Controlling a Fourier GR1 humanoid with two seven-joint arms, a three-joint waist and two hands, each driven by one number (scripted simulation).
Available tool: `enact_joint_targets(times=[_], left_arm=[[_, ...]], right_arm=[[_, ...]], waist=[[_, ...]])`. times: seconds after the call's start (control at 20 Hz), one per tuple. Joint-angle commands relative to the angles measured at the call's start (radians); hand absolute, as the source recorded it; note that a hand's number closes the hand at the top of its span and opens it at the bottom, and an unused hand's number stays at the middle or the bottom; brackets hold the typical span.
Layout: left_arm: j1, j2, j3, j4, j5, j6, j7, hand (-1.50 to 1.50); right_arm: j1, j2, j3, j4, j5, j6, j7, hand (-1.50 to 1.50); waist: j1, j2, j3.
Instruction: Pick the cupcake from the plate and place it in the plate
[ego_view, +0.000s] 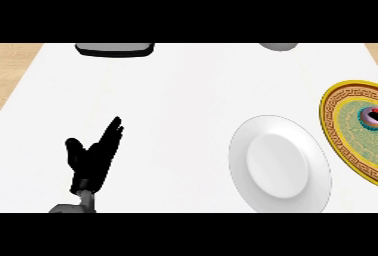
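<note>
A plain white plate (279, 162) lies on the counter at the lower right, with nothing on it. Further right, cut by the view's edge, is a patterned plate (347, 120) with a gold rim and green centre. On it sits the cupcake (370, 116), pink and dark, only partly in view. My left hand (92, 157) rests at the lower left, fingers straight and pointing up, far from both plates. My right hand does not show.
A dark grey tray-like object (115, 49) sits at the counter's far edge, upper left. A grey rounded object (278, 46) peeks in at the top right. Wooden floor shows past the counter's left edge (15, 65).
</note>
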Motion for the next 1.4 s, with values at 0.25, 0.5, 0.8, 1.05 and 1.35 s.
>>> enact_joint_targets(times=[0.25, 0.5, 0.8, 1.05, 1.35], left_arm=[[-0.013, 0.012, 0.034, 0.073, 0.013, -0.017, 0.026, 0.00], [0.035, 0.015, 0.033, 0.014, 0.015, -0.017, 0.034, 0.00], [0.045, 0.004, 0.032, 0.046, -0.004, -0.024, -0.017, 0.00], [0.064, -0.021, 0.007, 0.045, -0.036, -0.002, -0.024, 0.00], [0.018, -0.022, 0.037, 0.118, -0.020, -0.025, -0.044, 0.00]], right_arm=[[0.079, -0.095, -0.097, 0.117, -0.124, 0.259, -0.105, -1.50], [0.191, -0.185, -0.076, 0.131, -0.131, 0.528, -0.143, -1.50], [0.314, -0.184, -0.045, 0.139, -0.115, 0.597, -0.273, -1.50], [0.430, -0.190, -0.002, 0.077, -0.096, 0.579, -0.331, -1.50], [0.442, -0.213, 0.013, 0.067, -0.114, 0.582, -0.301, -1.50]], waist=[[-0.023, 0.000, -0.006], [-0.026, -0.004, -0.006], [-0.027, -0.004, -0.006], [-0.037, -0.009, -0.009], [-0.037, -0.007, -0.009]])
